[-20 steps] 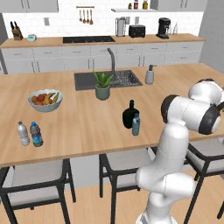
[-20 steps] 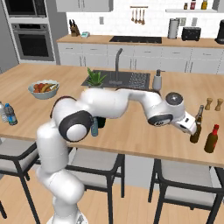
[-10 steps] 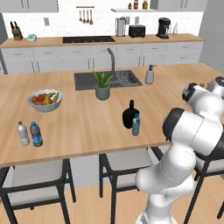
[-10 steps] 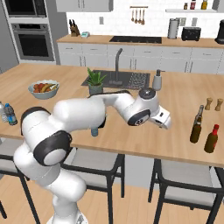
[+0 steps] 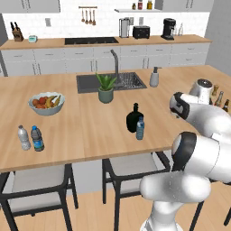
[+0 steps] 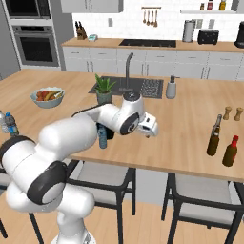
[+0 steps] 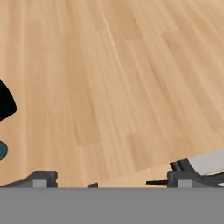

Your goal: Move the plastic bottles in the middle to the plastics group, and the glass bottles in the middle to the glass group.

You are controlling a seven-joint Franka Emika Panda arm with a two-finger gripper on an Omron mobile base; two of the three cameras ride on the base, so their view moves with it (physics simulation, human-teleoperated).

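In the middle of the island stand a squat black flask and, right in front of it, a small pale-blue plastic bottle. My gripper hovers low over bare wood to their right, open and holding nothing. In the hand view its tips sit wide apart, with the flask at the left edge. At the island's right end a tall grey-brown glass bottle stands beside a darker brown bottle. Two small plastic bottles stand at the left end.
A potted plant and the sink lie behind the flask. The fruit bowl sits at the left, a soap dispenser by the sink, two wooden shakers at the far right. Chairs stand under the front edge.
My arm has swung left, away from the two glass bottles at the right end, back toward the middle of the island. The jaws stayed open and the bottles did not move.
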